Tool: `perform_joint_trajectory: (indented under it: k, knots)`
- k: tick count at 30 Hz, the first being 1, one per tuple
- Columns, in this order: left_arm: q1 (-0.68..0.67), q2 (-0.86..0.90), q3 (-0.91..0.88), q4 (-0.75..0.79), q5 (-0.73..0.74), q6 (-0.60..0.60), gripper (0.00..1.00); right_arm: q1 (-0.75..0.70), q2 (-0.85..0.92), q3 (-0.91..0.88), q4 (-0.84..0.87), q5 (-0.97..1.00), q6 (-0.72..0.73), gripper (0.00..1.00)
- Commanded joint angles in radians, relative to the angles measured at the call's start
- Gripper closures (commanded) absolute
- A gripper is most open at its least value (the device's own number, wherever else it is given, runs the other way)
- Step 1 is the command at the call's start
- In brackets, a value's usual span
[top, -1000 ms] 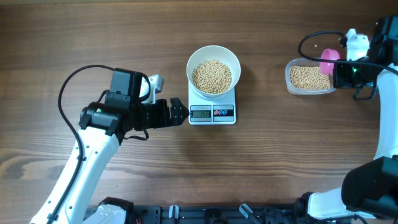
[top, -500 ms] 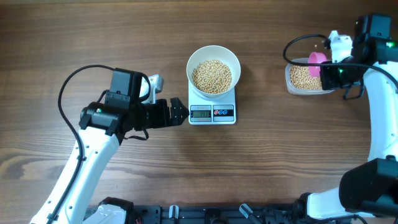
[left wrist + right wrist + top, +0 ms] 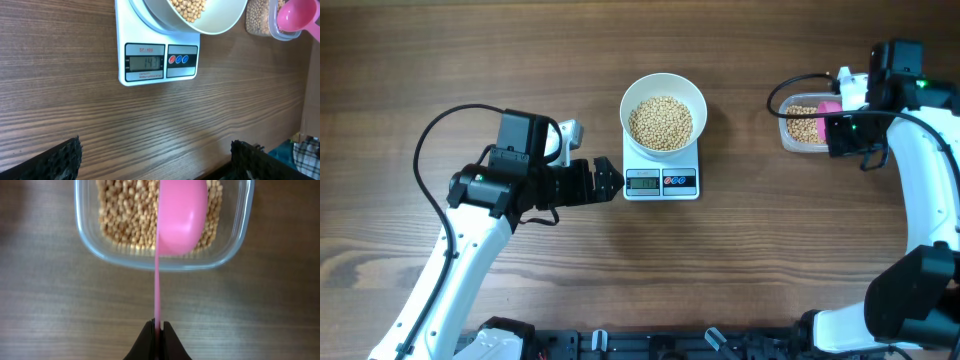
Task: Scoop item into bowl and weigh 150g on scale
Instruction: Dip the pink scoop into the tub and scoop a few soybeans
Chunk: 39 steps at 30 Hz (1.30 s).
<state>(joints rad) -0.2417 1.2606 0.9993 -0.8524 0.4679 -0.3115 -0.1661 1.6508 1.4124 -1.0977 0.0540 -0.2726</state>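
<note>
Right gripper (image 3: 157, 330) pinches the scoop (image 3: 181, 215) by its handle, cup over the tub (image 3: 115, 257) of beans (image 3: 125, 220) — left gripper (image 3: 155, 160) gapes empty beside the scale (image 3: 661, 182) — bowl (image 3: 628, 108) on top, partly filled.

One bowl (image 3: 663, 80), one scale (image 3: 661, 183), one clear container (image 3: 150, 262), one pink scoop (image 3: 182, 215), and two arms, left (image 3: 470, 235) and right (image 3: 920, 190).
</note>
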Motion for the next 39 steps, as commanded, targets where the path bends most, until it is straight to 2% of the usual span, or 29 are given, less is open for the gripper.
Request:
perform_joint_trajectory:
  k: [1, 18, 31, 39]
  knots:
    - [0.004, 0.006, 0.001, 0.003, -0.010, 0.019, 0.00, 0.010, -0.018, -0.010, 0.069, 0.018, 0.022, 0.96]
    - [0.004, 0.006, 0.001, 0.003, -0.010, 0.019, 0.00, 0.012, 0.074, -0.014, 0.072, -0.010, 0.040, 0.96]
    - [0.004, 0.006, 0.001, 0.003, -0.010, 0.019, 0.00, 0.012, 0.088, -0.077, 0.038, -0.130, 0.045, 0.96]
    - [0.004, 0.006, 0.001, 0.003, -0.010, 0.020, 0.00, 0.011, 0.081, -0.062, 0.038, -0.167, 0.171, 0.96]
